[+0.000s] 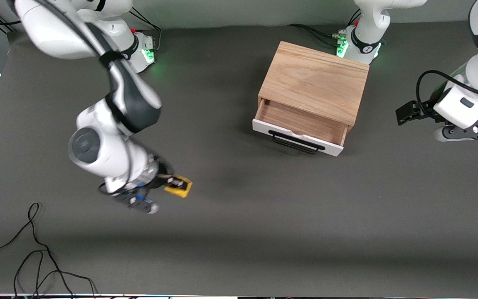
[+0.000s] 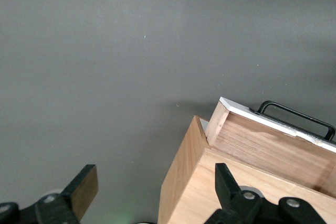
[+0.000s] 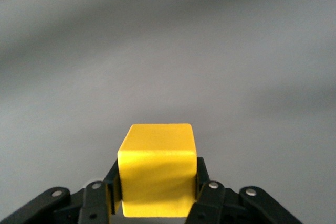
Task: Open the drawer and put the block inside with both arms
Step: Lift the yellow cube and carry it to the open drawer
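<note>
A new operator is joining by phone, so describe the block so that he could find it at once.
Start at the light-oak box with its drawer pulled open, then look toward the right arm's end of the table, nearer the front camera. There the right gripper is shut on the block, a small bright yellow cube, the only yellow thing on the dark grey table.

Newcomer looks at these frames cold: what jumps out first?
The yellow block, pinched in the right end effector toward the right arm's end of the table, draws the eye first. Next is the light-oak box with its drawer pulled open, white front and black handle facing the front camera, brown interior with nothing in it. The left end effector hangs open by the box's corner toward the left arm's end, holding nothing.
</note>
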